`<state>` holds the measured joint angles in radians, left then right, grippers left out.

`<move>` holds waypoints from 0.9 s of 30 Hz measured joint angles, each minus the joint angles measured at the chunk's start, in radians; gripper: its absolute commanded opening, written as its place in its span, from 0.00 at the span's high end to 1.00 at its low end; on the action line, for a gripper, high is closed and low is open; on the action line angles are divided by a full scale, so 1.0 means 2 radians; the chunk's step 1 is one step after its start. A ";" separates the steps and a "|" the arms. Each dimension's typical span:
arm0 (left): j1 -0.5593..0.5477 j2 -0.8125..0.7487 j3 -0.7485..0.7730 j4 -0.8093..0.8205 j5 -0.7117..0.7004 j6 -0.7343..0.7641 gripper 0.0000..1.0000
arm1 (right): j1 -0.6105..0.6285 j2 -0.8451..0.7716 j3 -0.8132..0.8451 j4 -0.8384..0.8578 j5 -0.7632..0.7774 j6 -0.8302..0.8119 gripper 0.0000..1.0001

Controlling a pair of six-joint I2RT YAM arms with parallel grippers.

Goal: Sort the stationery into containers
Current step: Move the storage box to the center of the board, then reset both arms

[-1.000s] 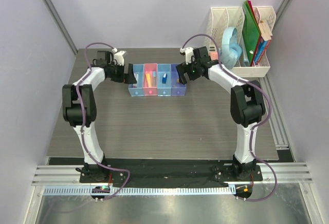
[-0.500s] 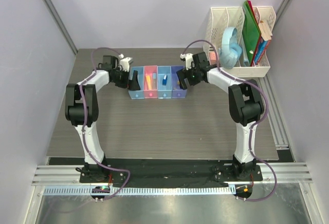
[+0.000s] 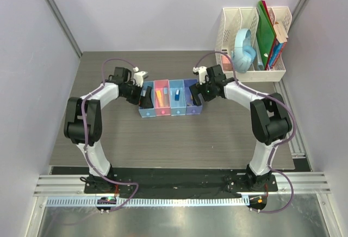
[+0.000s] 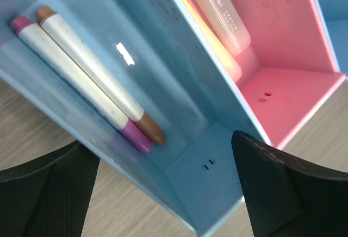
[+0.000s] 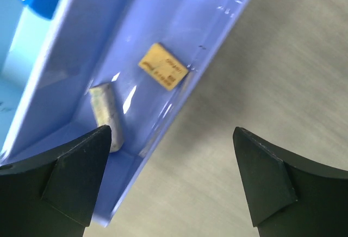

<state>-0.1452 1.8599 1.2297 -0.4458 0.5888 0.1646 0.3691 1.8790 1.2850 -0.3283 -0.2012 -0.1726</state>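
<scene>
Bin row (image 3: 163, 113) has slid toward the worktop's (image 3: 163, 139) near edge, slightly skewed. Left fingers (image 4: 272, 182) and right fingers (image 5: 65, 177) are spread wide, straddling its end walls. Sorting looks finished; this is just repositioning.

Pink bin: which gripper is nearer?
Left. The left gripper straddles the light blue end bin adjoining the pink bin; the right gripper sits at the purple-blue bin at the far end.
</scene>
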 measured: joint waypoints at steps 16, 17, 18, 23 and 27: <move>-0.009 -0.033 -0.033 -0.014 -0.003 0.001 0.00 | 0.018 -0.110 -0.109 0.010 0.004 0.006 0.00; -0.009 -0.038 -0.033 -0.018 -0.004 0.001 0.00 | 0.018 -0.112 -0.109 0.009 0.008 0.004 0.00; -0.009 -0.044 -0.031 -0.025 -0.006 0.002 0.00 | 0.018 -0.115 -0.109 0.009 0.013 0.000 0.00; -0.001 -0.078 0.013 -0.057 -0.006 0.002 0.00 | 0.019 -0.155 -0.108 -0.005 0.029 -0.021 0.00; 0.022 -0.132 0.059 -0.071 0.006 0.005 0.00 | 0.015 -0.212 -0.087 -0.035 0.031 -0.042 0.01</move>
<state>-0.1005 1.5955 1.3468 -0.5884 0.5999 0.1749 0.4000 1.4559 1.1107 -0.3988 -0.1383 -0.2573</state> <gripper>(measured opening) 0.996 0.995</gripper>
